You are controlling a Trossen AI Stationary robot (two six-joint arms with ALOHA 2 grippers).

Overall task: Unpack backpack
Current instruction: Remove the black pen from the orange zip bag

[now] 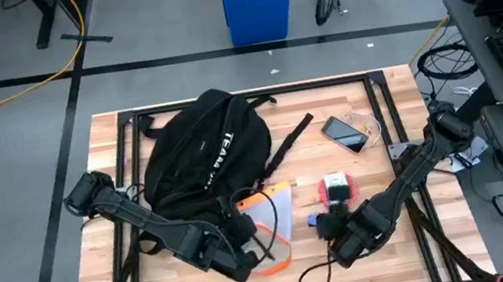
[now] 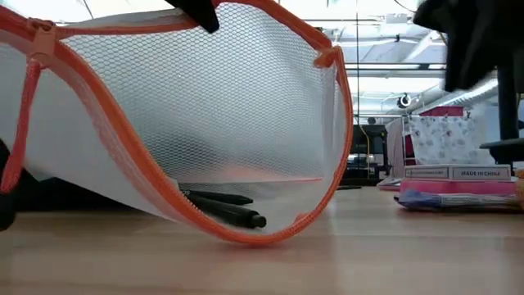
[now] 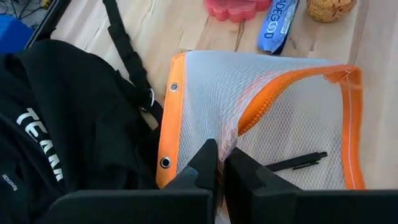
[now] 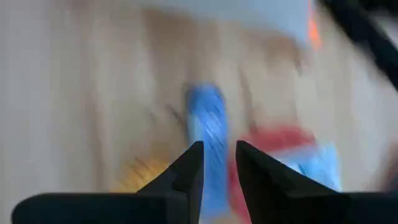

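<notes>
Wooden table (image 1: 409, 238), grey floor around. Left gripper (image 3: 221, 167) pinches mesh pouch (image 3: 273, 118) beside backpack (image 1: 198, 154) (right gripper (image 4: 217, 163) slightly parted, empty).

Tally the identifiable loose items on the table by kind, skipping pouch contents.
Backpack: 1
Mesh pouch: 1
Phone: 1
Pink box: 1
Blue snack bar: 1
Tan round item: 1
Total: 6

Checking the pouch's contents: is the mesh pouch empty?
No, a black pen lies inside the orange-trimmed mesh pouch.
</notes>
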